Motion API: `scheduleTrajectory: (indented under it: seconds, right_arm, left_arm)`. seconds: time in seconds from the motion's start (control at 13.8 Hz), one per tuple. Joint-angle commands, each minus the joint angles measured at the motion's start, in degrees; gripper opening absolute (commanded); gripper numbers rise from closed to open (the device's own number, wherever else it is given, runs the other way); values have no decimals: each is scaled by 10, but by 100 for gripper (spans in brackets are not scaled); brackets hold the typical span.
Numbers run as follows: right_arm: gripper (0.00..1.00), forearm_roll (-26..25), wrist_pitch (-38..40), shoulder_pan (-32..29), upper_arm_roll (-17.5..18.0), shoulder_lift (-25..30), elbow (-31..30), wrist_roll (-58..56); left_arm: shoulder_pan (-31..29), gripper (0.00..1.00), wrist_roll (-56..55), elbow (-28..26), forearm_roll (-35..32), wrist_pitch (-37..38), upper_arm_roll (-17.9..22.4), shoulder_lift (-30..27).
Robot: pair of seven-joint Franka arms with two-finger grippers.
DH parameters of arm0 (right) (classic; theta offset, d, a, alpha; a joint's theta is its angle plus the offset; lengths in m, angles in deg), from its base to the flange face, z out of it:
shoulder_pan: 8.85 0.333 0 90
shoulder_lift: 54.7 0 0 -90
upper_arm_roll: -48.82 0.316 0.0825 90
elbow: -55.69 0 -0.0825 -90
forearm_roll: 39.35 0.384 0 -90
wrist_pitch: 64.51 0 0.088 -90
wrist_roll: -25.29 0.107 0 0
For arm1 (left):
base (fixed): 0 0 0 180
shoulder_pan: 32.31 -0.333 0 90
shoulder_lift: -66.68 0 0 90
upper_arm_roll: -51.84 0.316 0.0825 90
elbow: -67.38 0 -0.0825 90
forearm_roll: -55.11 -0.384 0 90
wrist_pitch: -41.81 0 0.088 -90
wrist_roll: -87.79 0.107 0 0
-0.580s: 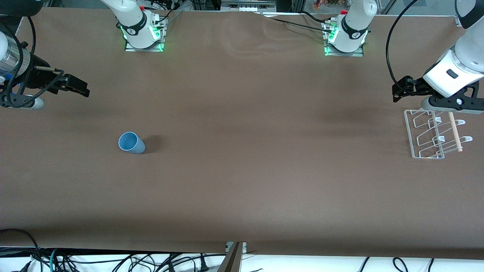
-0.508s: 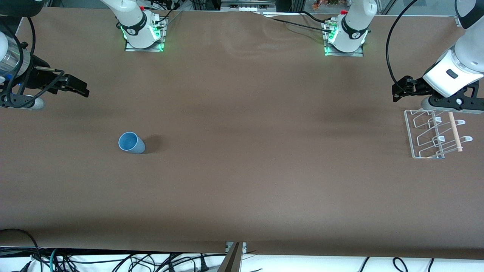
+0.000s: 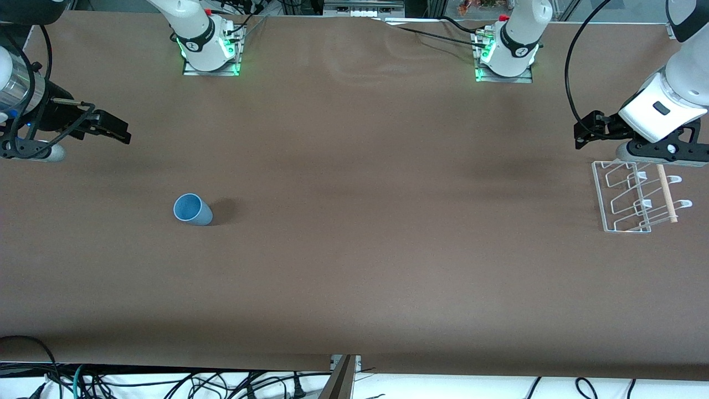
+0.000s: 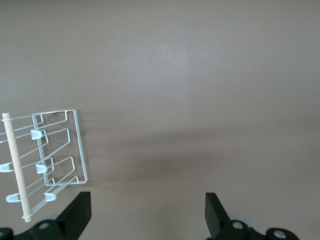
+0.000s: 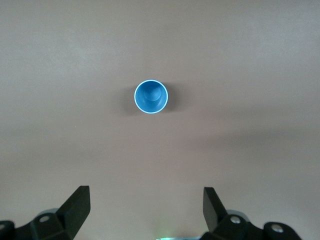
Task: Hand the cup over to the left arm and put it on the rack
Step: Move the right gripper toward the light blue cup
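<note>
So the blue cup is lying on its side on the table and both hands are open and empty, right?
Not quite. The cup stands upright, mouth up, as the right wrist view shows looking straight down into it. The left hand and right hand are indeed open and empty.

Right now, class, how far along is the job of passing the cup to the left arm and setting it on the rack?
Done: nothing. The cup stands upright on the table, untouched. In hand: nothing; the right gripper hangs over the table at its own end, jaws open, and the left gripper waits open by the rack. Left: grasp, handover, placing.
</note>
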Motion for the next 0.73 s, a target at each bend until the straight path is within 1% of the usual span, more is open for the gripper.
scheduleTrajectory:
  seconds: [0.0,0.15,0.29,0.51,0.65]
  right_arm:
    - [100,-9,4,-2,3,-9,17,-8]
    - [100,-9,3,-2,2,-9,17,-9]
    - [100,-10,3,-4,1,-20,17,-6]
    - [100,-11,-2,-9,-2,-49,16,-5]
    - [100,-19,-13,-14,-2,-87,16,-4]
  left_arm:
    - [0,100,0,17,-5,13,-1,6]
    - [0,100,0,17,-5,13,-2,6]
    - [0,100,0,17,-5,13,-1,6]
    - [0,100,-1,17,-6,13,-2,6]
    - [0,100,-1,17,-6,13,-2,6]
